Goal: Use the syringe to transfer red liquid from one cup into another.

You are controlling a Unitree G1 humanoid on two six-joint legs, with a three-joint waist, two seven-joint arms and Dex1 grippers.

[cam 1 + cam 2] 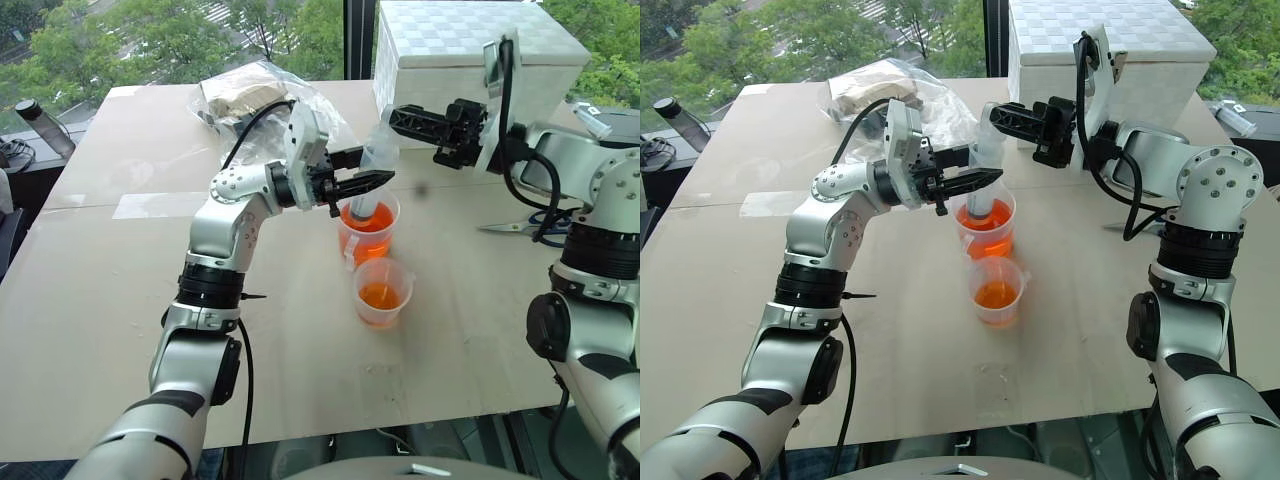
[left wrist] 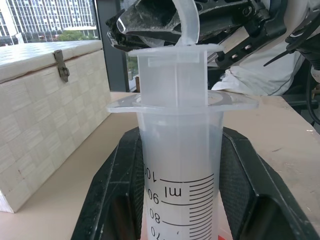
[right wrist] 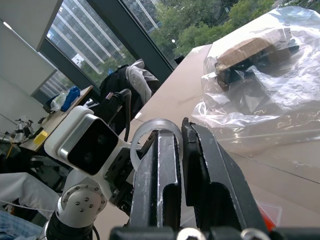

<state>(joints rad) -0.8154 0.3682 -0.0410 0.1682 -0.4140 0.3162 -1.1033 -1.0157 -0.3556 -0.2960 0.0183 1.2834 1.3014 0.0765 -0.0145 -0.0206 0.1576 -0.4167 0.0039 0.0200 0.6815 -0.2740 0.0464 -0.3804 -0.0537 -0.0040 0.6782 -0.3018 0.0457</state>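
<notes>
syringe tip hidden in red liquid.

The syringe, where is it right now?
The syringe stands upright in the taller cup mid-table, left gripper clamping its barrel, right gripper on its plunger.

My head cameras look forward and down over the table, sharing both arms. My left wrist camera sits close against the syringe; my right wrist camera faces the plastic bag.

Bright daylight pours in through the far windows, lighting the tabletop evenly with only soft, faint shadows. The plastic bag glints with glare. Up close, the syringe looks sharp.
</notes>
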